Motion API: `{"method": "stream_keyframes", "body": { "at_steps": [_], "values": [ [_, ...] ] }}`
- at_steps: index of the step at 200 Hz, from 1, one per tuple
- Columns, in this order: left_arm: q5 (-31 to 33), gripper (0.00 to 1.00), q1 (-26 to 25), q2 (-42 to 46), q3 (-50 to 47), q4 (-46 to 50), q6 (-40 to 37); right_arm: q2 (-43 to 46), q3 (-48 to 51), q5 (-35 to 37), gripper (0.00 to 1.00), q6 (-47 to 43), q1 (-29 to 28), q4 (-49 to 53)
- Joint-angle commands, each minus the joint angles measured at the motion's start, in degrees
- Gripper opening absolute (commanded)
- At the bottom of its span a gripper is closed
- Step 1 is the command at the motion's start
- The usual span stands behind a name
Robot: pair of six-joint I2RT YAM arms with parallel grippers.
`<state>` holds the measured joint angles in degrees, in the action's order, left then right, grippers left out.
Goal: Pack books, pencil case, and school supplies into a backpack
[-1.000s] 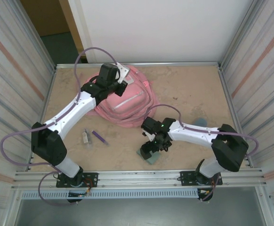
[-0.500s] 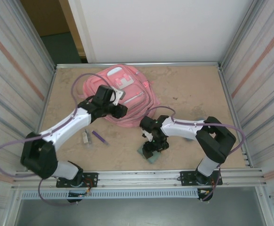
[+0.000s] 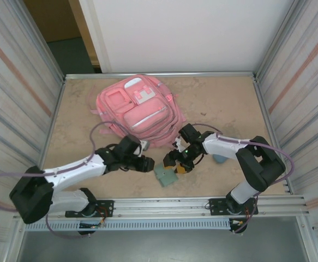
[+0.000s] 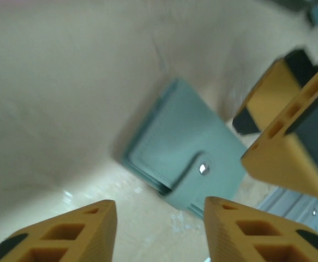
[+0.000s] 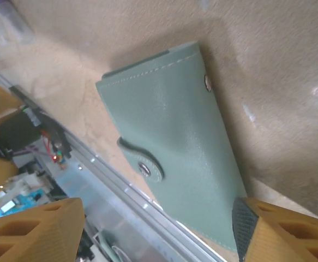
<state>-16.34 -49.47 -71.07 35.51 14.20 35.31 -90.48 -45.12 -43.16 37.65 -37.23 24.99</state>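
The green folder (image 3: pixel 163 176) lies flat on the desk (image 3: pixel 229 103) near its front edge, with its snap tab facing up. The left end effector (image 3: pixel 148 164) and the right end effector (image 3: pixel 176 164) flank it, both spread and pinching nothing. The pink backpack (image 3: pixel 139 112) lies behind them. The print on its pale patch (image 3: pixel 144 96) is too small to read.
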Motion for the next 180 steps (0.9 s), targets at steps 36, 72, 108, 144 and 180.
{"method": "stream_keyframes", "body": {
  "at_steps": [36, 72, 108, 144, 180],
  "values": [
    [-1.9, 0.34, -6.2, -8.4, 1.7, -3.8, 7.7, 1.7, -2.4, 5.9, 0.60, -14.0, 2.2, 9.4],
    [-1.6, 0.26, -5.4, -11.0, 0.4, -8.3, 8.6, -0.8, -0.9, 4.5, 0.56, -13.5, 0.4, 4.5],
    [-6.9, 0.11, 0.1, -13.9, -3.2, -14.9, 9.7, -2.9, 0.0, 5.5, 0.55, -13.2, -1.2, 1.7],
    [-7.5, 0.08, 1.4, -13.0, -4.0, -12.8, 7.5, -3.4, -1.9, 10.0, 0.65, -12.7, -3.2, 5.6],
    [-10.2, 0.06, 2.6, -13.7, -5.5, -17.0, 8.1, -2.9, 0.2, 5.3, 0.68, -10.1, -1.0, 1.3]
  ]
}}
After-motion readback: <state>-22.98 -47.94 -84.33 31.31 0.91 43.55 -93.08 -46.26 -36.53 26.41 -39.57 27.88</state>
